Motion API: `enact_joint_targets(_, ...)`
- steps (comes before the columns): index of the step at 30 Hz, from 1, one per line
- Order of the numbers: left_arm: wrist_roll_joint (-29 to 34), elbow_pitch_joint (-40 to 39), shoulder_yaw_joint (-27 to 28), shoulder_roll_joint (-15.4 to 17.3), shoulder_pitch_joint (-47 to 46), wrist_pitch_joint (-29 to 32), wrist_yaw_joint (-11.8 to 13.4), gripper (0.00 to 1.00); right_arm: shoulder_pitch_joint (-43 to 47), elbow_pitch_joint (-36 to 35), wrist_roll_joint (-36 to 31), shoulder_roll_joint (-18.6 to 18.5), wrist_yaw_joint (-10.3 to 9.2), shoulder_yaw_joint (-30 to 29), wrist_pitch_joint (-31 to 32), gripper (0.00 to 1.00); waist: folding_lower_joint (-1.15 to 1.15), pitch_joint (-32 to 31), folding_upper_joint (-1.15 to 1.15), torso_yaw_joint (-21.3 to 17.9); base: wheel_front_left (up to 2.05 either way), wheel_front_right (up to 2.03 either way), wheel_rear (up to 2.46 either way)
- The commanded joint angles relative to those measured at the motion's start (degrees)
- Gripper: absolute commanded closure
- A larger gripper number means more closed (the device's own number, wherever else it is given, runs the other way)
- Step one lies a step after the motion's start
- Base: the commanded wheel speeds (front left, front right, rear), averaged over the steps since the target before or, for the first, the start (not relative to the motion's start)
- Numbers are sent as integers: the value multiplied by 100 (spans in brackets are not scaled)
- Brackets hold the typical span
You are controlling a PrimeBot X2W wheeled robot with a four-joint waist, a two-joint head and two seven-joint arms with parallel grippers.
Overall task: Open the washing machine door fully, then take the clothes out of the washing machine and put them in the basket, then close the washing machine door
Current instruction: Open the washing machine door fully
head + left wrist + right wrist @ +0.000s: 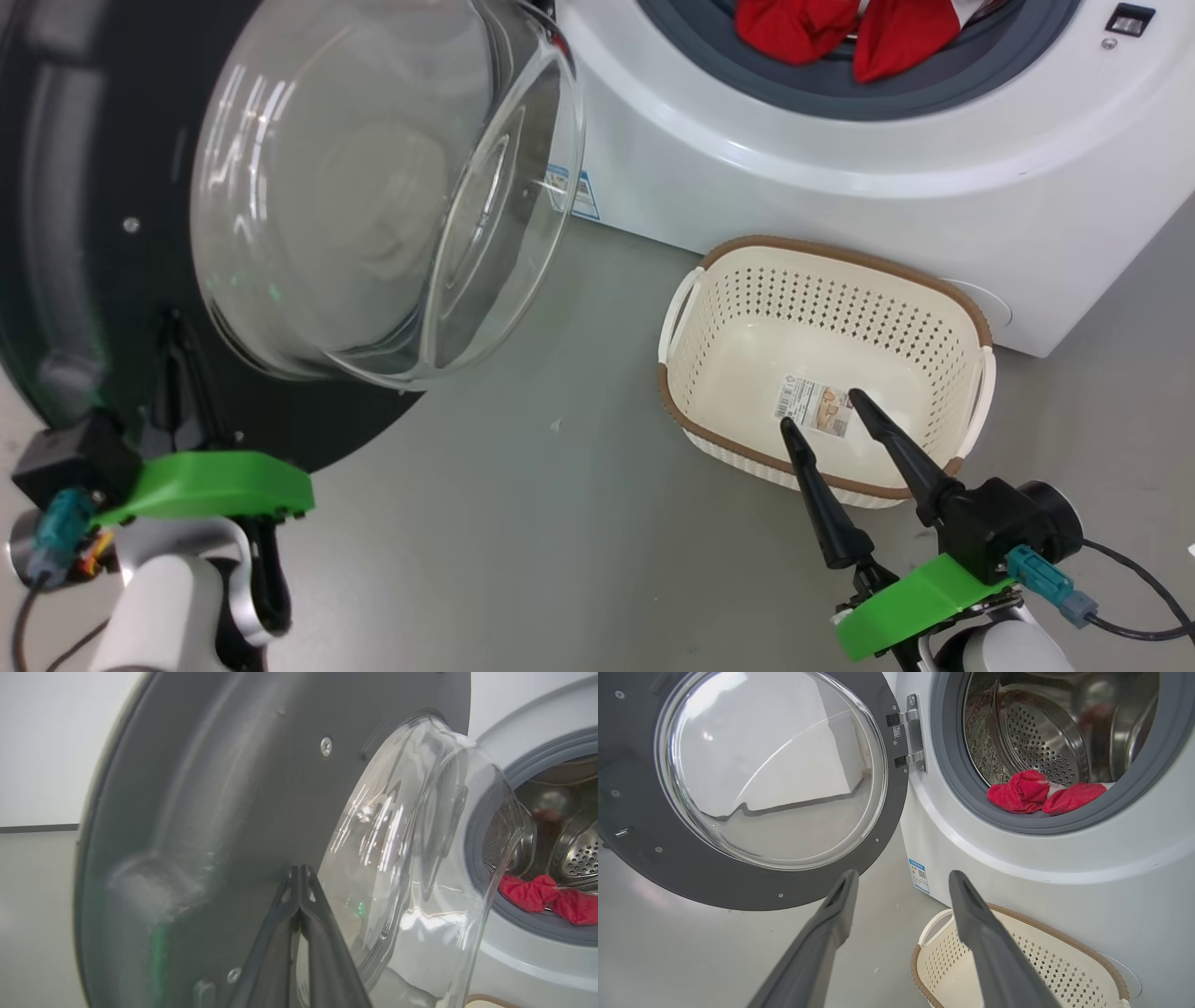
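In the head view the clothes (845, 33) run off at 12 o'clock, the washing machine door (65, 233) at 9; print on the blue label (918, 876) is too small

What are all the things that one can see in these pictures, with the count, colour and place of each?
big white front-loading washing machine: one, white, back right
large round glass-bowled washing machine door: one, black rim, swung open left of the port
soft fabric clothes: two lumps visible, red, at the drum's front edge
small perforated plastic basket: one, cream with brown rim, on the floor before the machine
paper sticker: one, white, on the basket's bottom
blue label: one, machine's lower front
metal hinge: one, silver, between door and port
left gripper: dark fingers, shut, at the door's inner face
right gripper: dark fingers, open, over the basket
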Motion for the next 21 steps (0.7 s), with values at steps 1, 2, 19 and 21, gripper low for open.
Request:
enact_joint_targets(1,52,-46,353,219,-233,-53,-25,100,-84,-187,-105,24,28,162,11,0,0,37,0,-2,0,0,0)
enact_joint_targets(2,83,36,421,200,-287,-53,-70,100,-89,-201,-118,24,28,163,25,0,0,58,0,-6,0,0,0)
enact_joint_targets(19,382,872,1931,-63,-918,-53,-751,100,-206,-238,-212,24,28,162,91,0,0,275,0,-162,0,0,0)
enact_joint_targets(21,433,1003,2096,-76,-974,-53,-825,100,-228,-227,-216,24,28,166,91,0,0,294,0,-181,0,0,0)
